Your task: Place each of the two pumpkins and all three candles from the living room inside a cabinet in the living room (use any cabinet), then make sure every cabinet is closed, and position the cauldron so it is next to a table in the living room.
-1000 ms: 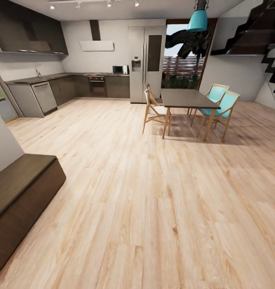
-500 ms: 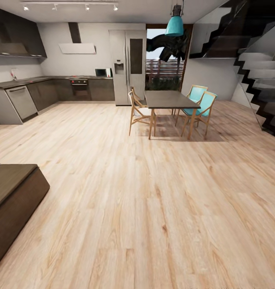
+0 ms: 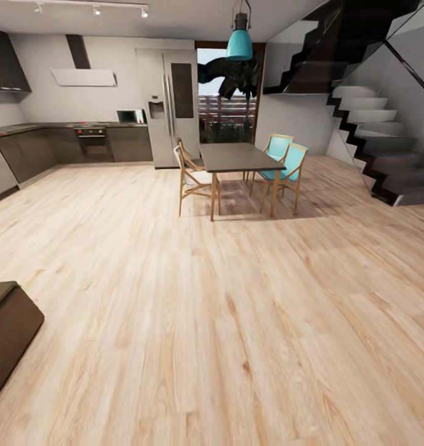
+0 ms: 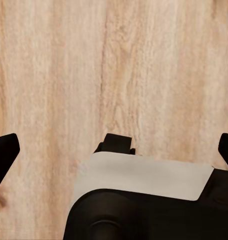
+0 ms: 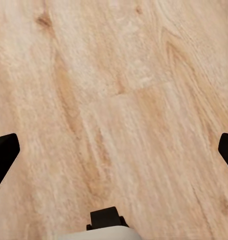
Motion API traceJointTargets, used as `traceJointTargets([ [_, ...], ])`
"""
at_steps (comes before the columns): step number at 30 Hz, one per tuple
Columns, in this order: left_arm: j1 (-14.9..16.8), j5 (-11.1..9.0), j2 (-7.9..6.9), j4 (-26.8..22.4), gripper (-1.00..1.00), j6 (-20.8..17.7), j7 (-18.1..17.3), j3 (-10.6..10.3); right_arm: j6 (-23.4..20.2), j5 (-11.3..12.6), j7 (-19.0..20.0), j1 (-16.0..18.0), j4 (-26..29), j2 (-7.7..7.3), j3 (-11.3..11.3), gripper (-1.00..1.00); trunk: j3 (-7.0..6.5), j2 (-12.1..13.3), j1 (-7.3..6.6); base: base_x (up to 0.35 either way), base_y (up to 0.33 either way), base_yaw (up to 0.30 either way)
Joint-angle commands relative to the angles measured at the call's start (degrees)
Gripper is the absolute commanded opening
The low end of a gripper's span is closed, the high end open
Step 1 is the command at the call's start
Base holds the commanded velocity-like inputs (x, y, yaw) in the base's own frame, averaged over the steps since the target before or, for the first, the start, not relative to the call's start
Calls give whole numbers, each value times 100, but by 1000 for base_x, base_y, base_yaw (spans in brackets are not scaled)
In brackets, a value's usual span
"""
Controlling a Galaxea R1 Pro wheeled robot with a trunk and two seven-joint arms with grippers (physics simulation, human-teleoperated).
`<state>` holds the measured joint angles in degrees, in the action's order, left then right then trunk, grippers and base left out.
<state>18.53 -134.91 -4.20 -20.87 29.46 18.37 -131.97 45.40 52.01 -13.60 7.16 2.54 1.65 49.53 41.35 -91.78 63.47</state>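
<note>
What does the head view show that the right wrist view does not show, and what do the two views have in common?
The head view alone shows the dark rectangular dining table with two turquoise chairs, the tall grey refrigerator, the black-and-white staircase and the end of a low dark brown wooden cabinet. The right wrist view alone shows the right gripper, its two black fingertips wide apart and nothing between them. Both show the light wooden plank floor.
</note>
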Motion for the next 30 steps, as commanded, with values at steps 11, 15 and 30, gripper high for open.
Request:
traceJointTargets([
  [11,10,-9,4,-23,100,30,35,-48,4,2,-49,2,0,2,48,100,-41,-2,3,320,-84,-244],
  [15,10,-9,5,-23,100,31,35,-48,4,2,-49,3,0,2,48,100,-57,-2,3,315,-172,-244],
  [30,10,-9,4,-23,100,26,35,-48,4,2,-51,1,7,2,48,100,-119,-2,3,263,-207,-244],
])
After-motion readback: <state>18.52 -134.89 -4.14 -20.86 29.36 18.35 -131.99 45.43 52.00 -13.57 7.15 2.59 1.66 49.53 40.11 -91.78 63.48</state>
